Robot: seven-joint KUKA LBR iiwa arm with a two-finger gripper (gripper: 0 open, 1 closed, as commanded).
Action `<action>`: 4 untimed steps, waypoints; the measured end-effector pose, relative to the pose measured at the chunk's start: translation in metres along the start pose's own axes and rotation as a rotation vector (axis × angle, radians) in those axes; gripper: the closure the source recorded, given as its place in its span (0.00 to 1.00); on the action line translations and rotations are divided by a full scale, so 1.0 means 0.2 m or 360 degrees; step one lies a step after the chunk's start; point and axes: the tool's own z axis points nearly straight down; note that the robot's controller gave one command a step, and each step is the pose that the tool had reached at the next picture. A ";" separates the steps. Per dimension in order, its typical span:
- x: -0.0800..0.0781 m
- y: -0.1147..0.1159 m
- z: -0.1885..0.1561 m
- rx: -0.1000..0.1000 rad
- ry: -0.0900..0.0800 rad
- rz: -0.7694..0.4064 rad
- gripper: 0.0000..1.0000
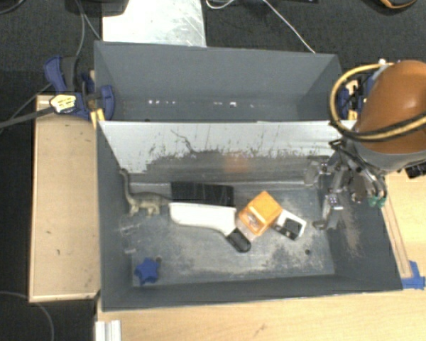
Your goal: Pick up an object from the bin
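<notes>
Nearest to the gripper (331, 208): a small white block (291, 226) with a black face, lying flat on the floor of the bin (213, 84), right of centre, touching or just beside an orange block (261, 213) on its left. Probably light and rigid, with hard smooth sides, so apt to skid or twist if pinched off-centre; not fragile by the look of it. Best taken across its two narrower sides, from above, keeping clear of the orange neighbour. Further left, a long white handle-shaped piece (202, 215) ending near a small black piece (239, 241), with a flat black slab (202, 192) behind it; awkward for a narrow grasp, being long and perhaps heavier at one end. As for pose: reaching in from the right, wrist under its orange cover above the bin's right wall, tool pointing steeply down and set low over the floor's right end, just right of the white block and apart from it. Parted or closed: cannot tell. Nothing seen held.
</notes>
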 end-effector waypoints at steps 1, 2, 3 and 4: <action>-0.01 0.00 -0.02 0.0002 -0.0013 -0.0005 0.00; -0.09 0.20 0.39 0.0002 -0.0011 -0.0379 0.00; -0.15 0.30 0.33 0.0004 -0.0016 -0.0643 0.00; -0.15 0.31 0.45 0.0003 -0.0014 -0.0838 0.00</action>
